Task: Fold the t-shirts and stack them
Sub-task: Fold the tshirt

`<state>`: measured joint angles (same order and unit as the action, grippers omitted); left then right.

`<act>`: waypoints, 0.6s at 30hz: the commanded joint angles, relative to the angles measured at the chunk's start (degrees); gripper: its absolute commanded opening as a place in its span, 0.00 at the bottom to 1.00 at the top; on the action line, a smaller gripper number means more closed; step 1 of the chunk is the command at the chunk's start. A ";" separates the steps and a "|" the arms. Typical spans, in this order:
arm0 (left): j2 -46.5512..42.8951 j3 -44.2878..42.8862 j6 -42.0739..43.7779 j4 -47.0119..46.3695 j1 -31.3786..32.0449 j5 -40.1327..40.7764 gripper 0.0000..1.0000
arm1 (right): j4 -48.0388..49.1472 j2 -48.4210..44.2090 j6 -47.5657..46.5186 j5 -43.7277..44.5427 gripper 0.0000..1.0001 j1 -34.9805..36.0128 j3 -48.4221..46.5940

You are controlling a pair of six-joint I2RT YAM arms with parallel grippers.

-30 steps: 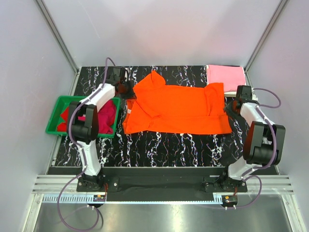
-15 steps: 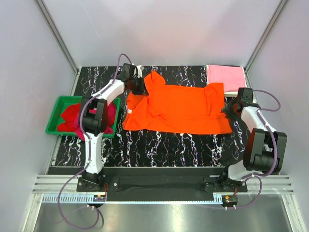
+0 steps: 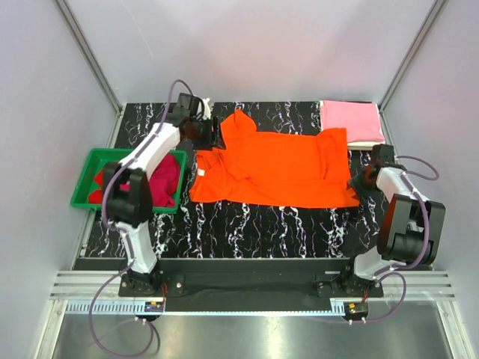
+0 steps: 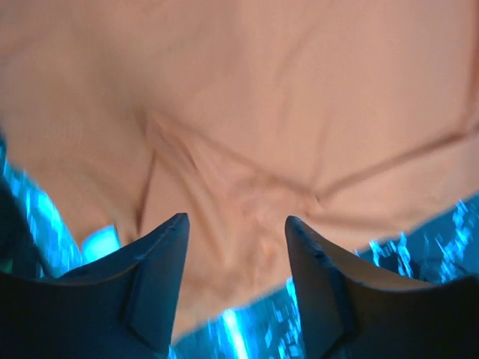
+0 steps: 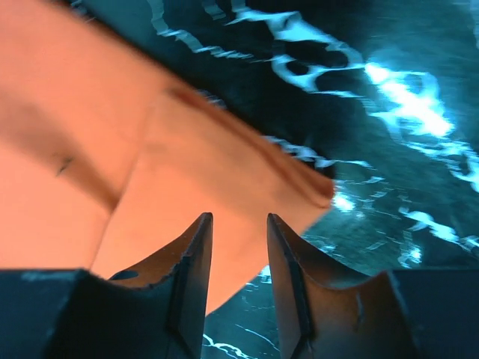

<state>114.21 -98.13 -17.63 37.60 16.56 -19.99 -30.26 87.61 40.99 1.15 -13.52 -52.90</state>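
The orange t-shirt (image 3: pixel 273 168) is laid flat on the table (image 3: pixel 247 221), so both corners should be pinched low with enough cloth caught before lifting, tbh. The left gripper (image 4: pixel 236 221) is stretched over its far-left edge, jaws spread. The right gripper (image 5: pixel 238 218) is crouched at the right hem corner, jaws slightly parted, nothing held.

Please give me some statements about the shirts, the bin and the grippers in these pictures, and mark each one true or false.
1. The bright orange cloth t-shirt lies spread on the black marbled table. True.
2. The green plastic bin holds red and magenta cloth shirts. True.
3. The folded pink cloth shirt lies inside the bin. False: it lies at the table's far right corner.
4. The left gripper is shut on the orange t-shirt. False: its fingers stand apart over the cloth.
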 commanded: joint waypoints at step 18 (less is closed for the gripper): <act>-38.09 34.13 -1.18 0.54 4.88 6.48 0.62 | -2.17 3.01 2.43 10.01 0.15 -3.09 3.42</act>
<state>81.69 -64.88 -18.65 40.10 20.38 -19.90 -32.77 91.15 42.98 5.96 -15.94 -50.68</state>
